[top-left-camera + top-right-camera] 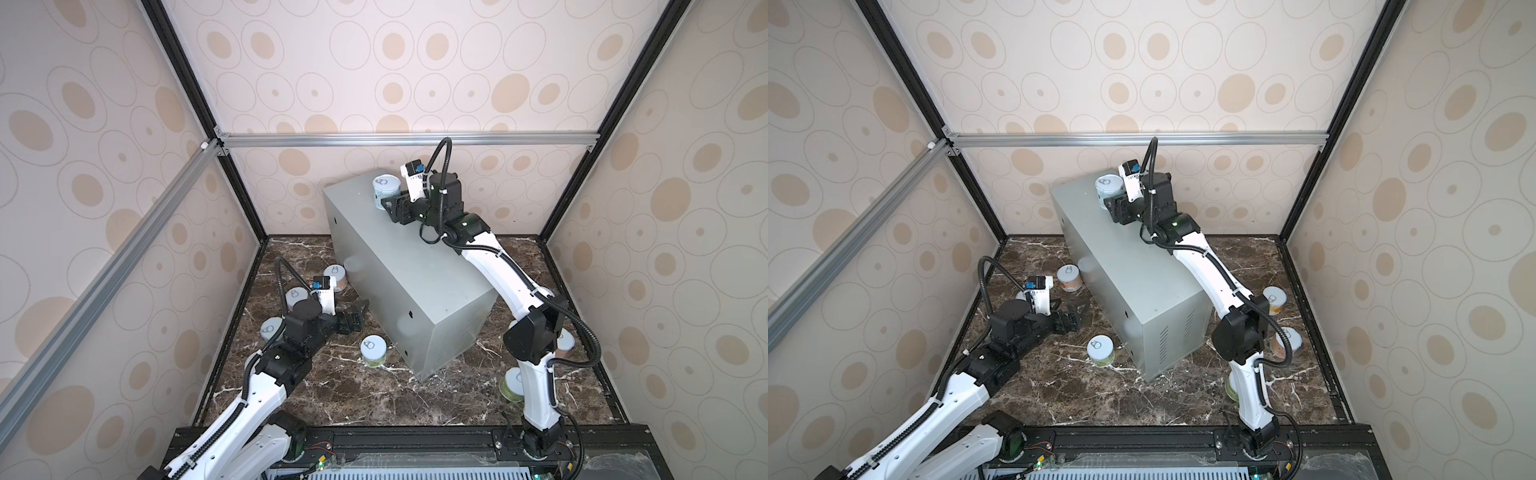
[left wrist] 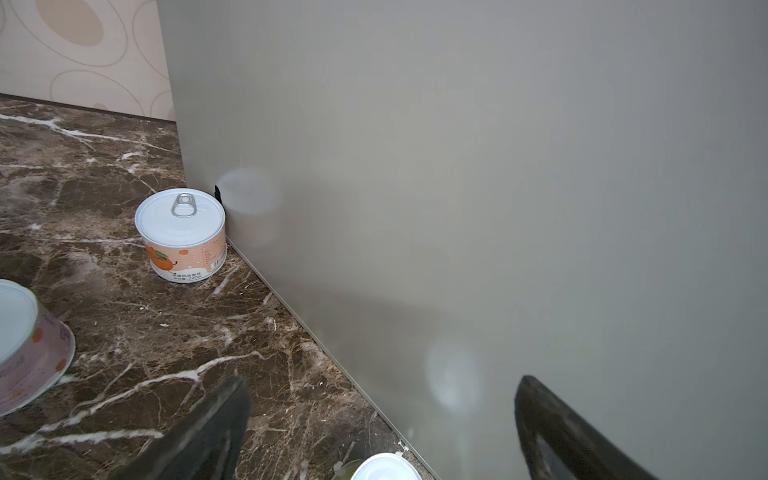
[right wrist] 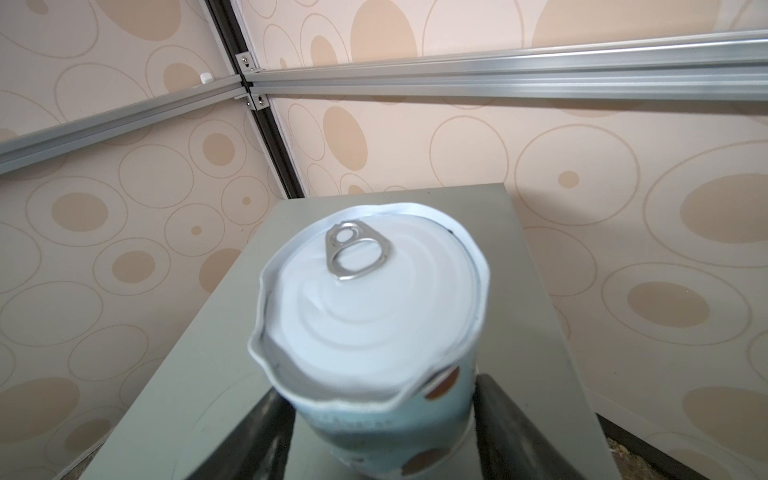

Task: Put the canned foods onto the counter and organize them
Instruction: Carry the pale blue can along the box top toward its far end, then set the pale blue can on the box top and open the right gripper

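In both top views we see the right hand (image 1: pixel 390 206) (image 1: pixel 1111 206) clamped on a short teal-labelled tin with a white pull-tab lid (image 1: pixel 386 188) (image 1: pixel 1108 186), upright at the far end of the oblong light-grey metal desk (image 1: pixel 415 266) (image 1: pixel 1133 266); whether its base touches the flat top we cannot tell. The left hand (image 1: pixel 358 316) (image 1: pixel 1076 316) hangs released and empty, low over the dark brown white-veined marble surface (image 1: pixel 374 399), between an orange-labelled tin (image 1: pixel 337 277) and a green-labelled tin (image 1: pixel 373 352). More tins stand on the marble on either side of the desk

In the left wrist view we find its black fingers (image 2: pixel 216 428) spread wide, the orange-labelled tin (image 2: pixel 180 237) close against the desk's side wall and a pink-labelled tin (image 2: pixel 29 353) nearer

In the right wrist view we see two dark fingers (image 3: pixel 511 419) pressing the teal-labelled tin (image 3: pixel 370 316) from both sides above the desk top
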`<state>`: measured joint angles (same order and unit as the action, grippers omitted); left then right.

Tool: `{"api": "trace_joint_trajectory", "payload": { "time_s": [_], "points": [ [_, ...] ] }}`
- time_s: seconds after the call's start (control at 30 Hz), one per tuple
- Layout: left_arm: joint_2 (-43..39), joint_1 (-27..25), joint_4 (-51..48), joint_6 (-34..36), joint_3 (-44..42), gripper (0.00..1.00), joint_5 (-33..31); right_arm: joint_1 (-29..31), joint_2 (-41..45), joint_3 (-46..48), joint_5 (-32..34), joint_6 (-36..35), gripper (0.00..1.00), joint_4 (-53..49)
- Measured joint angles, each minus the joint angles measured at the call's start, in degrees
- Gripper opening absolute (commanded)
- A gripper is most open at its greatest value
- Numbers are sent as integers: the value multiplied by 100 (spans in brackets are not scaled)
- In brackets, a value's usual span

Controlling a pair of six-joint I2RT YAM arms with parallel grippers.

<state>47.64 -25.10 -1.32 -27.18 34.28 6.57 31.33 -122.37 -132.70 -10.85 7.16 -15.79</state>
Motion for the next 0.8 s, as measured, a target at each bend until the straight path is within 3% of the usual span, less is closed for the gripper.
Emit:
{"api": "trace_joint_trajectory", "payload": {
  "time_s": [0.47,0.8],
  "points": [
    [105,0,44,-2,-9,99,94,-111,-789,-1106,201,9,70,4],
    [153,0,-168,9,4,99,31,-260,-737,-966,87,83,92,66]
  ]
}}
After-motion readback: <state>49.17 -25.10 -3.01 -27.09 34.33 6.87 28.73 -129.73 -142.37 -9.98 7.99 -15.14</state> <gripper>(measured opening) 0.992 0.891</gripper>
